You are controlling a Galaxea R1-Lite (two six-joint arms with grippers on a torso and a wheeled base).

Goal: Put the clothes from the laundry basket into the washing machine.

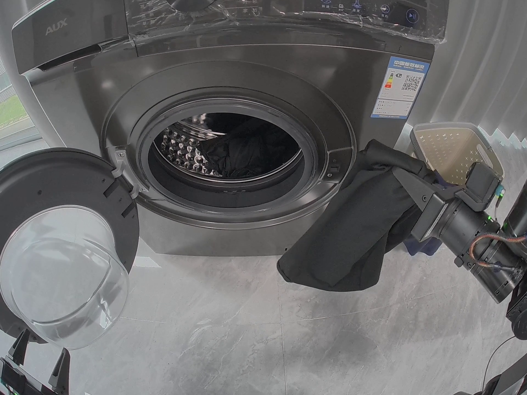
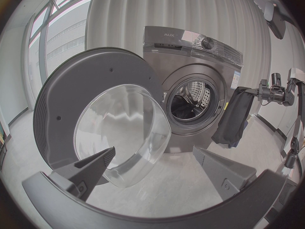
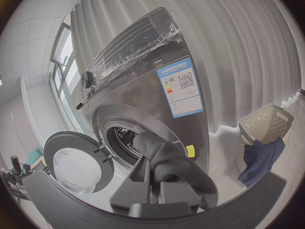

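Black right arm (image 1: 472, 237), orange cable (image 1: 494, 236) (green light (image 1: 488, 216)), grey right pincer (image 3: 155, 177)

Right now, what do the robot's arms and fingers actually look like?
The right arm is a chain of black cylinders with a thin orange cable looping along it and a small green light. A dark box with a teal plug sits on its wrist. The left gripper and right gripper have dark grey, wedge-shaped fingers; the left's inner faces are finely textured.

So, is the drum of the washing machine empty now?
No, a black garment lies inside the steel drum.
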